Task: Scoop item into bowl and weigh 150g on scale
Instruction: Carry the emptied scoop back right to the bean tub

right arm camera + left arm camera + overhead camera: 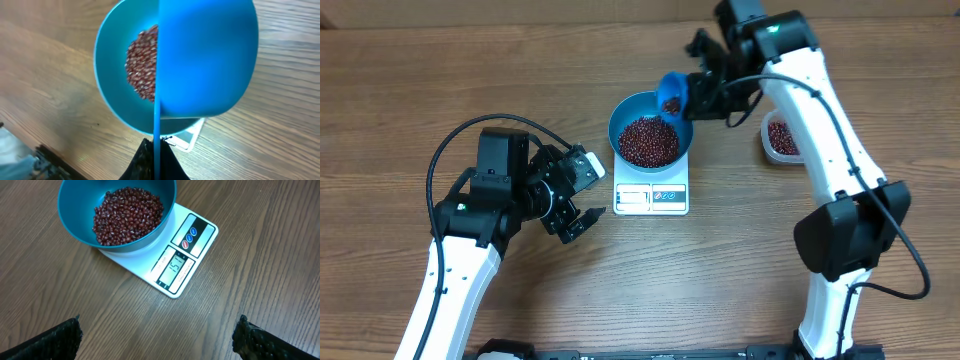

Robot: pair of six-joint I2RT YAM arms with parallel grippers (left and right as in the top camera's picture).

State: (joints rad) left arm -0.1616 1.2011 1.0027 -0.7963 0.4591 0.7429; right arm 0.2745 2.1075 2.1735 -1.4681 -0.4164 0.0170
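Overhead: your right gripper (708,92) pinches the small blue plastic scoop (670,94) by its thin handle above the round teal bowl (619,122) of loose, likely spill-prone dark red-brown beans (648,141) on the white digital scale (651,198); left gripper (160,347) gapes, empty.

The round teal-blue bowl (75,225) of small dark red-brown beans (127,215) sits on the white rectangular digital scale (192,245) on the wood-grain counter (270,255). The left claw (157,340) is spread wide.
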